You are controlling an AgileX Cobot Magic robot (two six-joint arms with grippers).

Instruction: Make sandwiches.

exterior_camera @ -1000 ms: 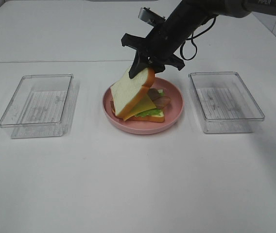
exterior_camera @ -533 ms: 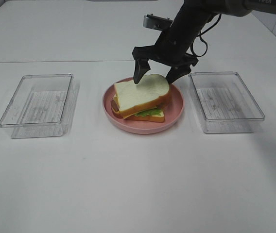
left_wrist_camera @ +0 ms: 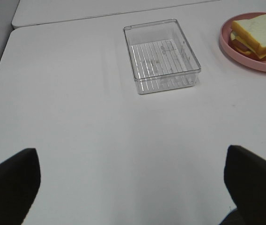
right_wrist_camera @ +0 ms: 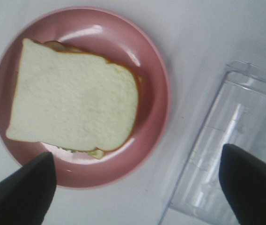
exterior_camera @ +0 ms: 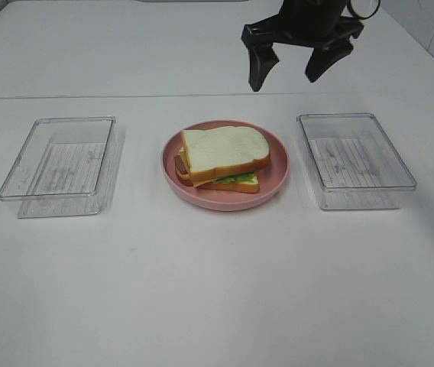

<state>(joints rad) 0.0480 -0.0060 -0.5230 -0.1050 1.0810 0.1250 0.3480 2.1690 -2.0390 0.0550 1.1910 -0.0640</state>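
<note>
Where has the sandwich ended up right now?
In the high camera's view the sandwich lies on the pink plate in the middle of the white table, between two clear trays, the left tray and the right tray.

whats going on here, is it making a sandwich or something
Yes. A toy sandwich sits stacked on the pink plate, top bread slice in place. The right gripper hangs open above and behind the plate, holding nothing. The left gripper is open over bare table, idle. A clear tray on each side of the plate looks empty.
</note>
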